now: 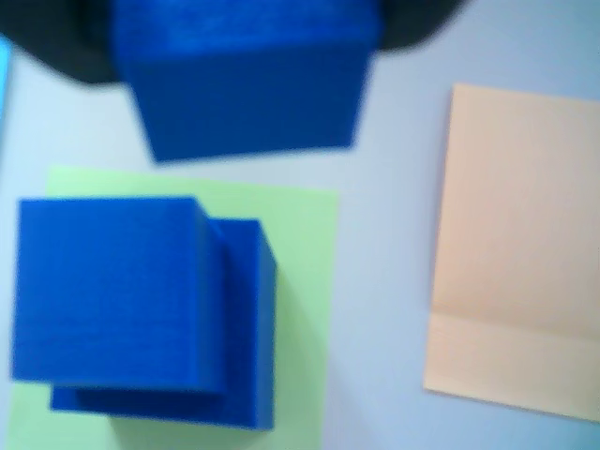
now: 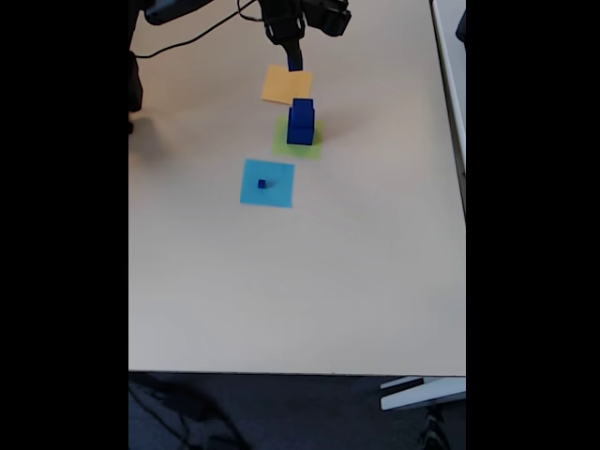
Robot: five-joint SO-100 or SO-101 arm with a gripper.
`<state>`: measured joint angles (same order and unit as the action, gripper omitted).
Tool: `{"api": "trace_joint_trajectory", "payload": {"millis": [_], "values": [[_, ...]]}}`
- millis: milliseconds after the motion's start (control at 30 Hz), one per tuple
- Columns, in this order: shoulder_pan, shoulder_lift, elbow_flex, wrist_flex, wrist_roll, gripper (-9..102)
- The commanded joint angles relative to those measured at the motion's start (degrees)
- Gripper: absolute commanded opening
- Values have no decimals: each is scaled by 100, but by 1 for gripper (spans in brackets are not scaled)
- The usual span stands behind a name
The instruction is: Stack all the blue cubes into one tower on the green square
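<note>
Wrist view: solid dark blue cube (image 1: 246,80) pinched in the fingers (image 1: 246,37), hanging above two stacked dark blue cubes (image 1: 112,291) on the pale lime-green square (image 1: 305,281). Fixed view: tiny blue cube (image 2: 262,184) apart, on the light blue square (image 2: 278,192), nearer the camera on the worktop (image 2: 300,281).

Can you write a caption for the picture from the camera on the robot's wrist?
Gripper carrying a blue cube above two stacked blue cubes on the green square.
</note>
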<state>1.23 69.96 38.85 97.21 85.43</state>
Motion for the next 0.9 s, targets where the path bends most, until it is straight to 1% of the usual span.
{"api": "trace_joint_trajectory", "payload": {"millis": [0,133,300,400,867], "values": [[229,483,-334,26,-193,1],[448,334,-334,-105,-308,1],[598,246,-62,-308,-220,0],[668,185,62,-563,-229,0],[668,35,888,-1494,-176,0]]}}
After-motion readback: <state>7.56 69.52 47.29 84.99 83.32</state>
